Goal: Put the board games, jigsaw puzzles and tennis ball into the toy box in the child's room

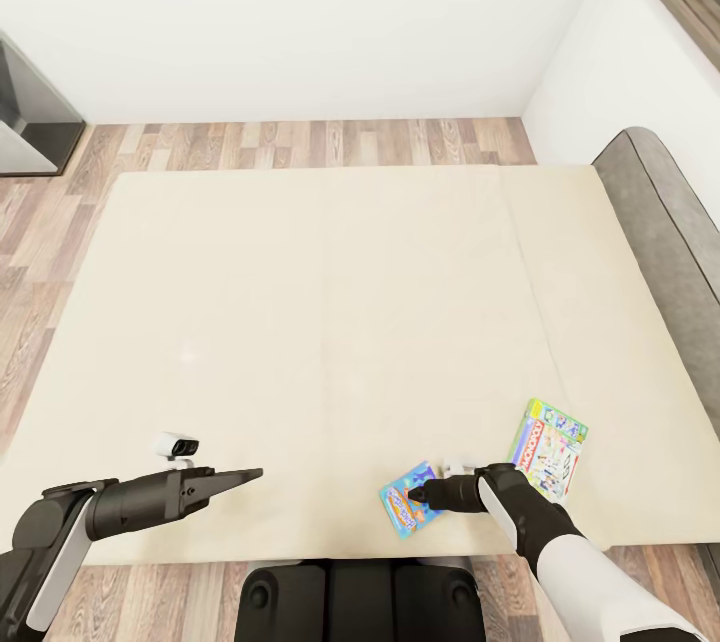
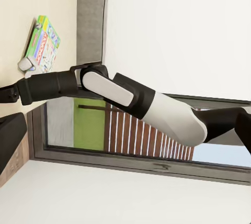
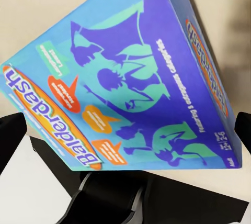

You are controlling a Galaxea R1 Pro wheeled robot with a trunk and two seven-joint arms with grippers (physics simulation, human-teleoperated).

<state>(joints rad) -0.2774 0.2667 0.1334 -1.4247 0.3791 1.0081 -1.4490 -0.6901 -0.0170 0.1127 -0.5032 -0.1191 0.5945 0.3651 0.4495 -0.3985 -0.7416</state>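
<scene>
On the cream bed (image 1: 300,322), near its front edge, lies a blue board game (image 1: 402,505). My right gripper (image 1: 420,495) is at the blue box's right edge and open; up close the box (image 3: 125,77) looks tilted and spans the gap between the two fingertips (image 3: 10,135). A second, pale board game (image 1: 550,445) with green and red print lies just right of it, also seen as the pale board game (image 2: 43,43) beyond the right arm. My left gripper (image 1: 245,474) hovers over the front left of the bed, open and holding nothing.
A grey padded headboard (image 1: 665,222) runs along the bed's right side, with a white wall behind it. Wood floor (image 1: 300,142) borders the bed at the far side and left. A dark cabinet (image 1: 30,112) stands at the far left.
</scene>
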